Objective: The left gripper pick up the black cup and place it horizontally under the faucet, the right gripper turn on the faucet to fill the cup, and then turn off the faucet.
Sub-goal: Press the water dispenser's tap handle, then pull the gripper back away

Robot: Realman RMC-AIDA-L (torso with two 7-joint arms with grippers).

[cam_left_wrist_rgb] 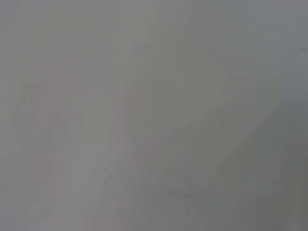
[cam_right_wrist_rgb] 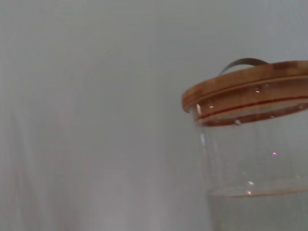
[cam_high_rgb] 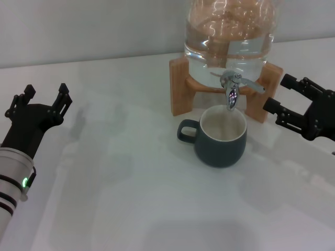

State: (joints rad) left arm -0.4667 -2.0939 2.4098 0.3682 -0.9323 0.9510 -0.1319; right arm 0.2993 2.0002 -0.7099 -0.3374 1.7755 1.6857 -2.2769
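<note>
The left gripper [cam_high_rgb: 46,97] hangs over the left side of the white table [cam_high_rgb: 115,198], fingers spread wide and holding nothing, well apart from everything else. Behind it the silver-white arm shows a small green light [cam_high_rgb: 24,182].

Over on the right, the right gripper [cam_high_rgb: 280,97] has its slim jaws released and parted too, empty, pointing in toward the dispenser and sitting just beside the right leg of the wooden stand [cam_high_rgb: 180,86].

Between the two, the black cup [cam_high_rgb: 220,137] stands upright on the table, handle turned to the left, its pale inside looking dry. It sits directly beneath the faucet [cam_high_rgb: 232,89], whose chrome spout points down at the cup's far rim.

The faucet comes out of a big glass jar [cam_high_rgb: 230,36] resting on the stand, part-filled with water. The right wrist view catches the jar's wooden lid [cam_right_wrist_rgb: 245,89].
</note>
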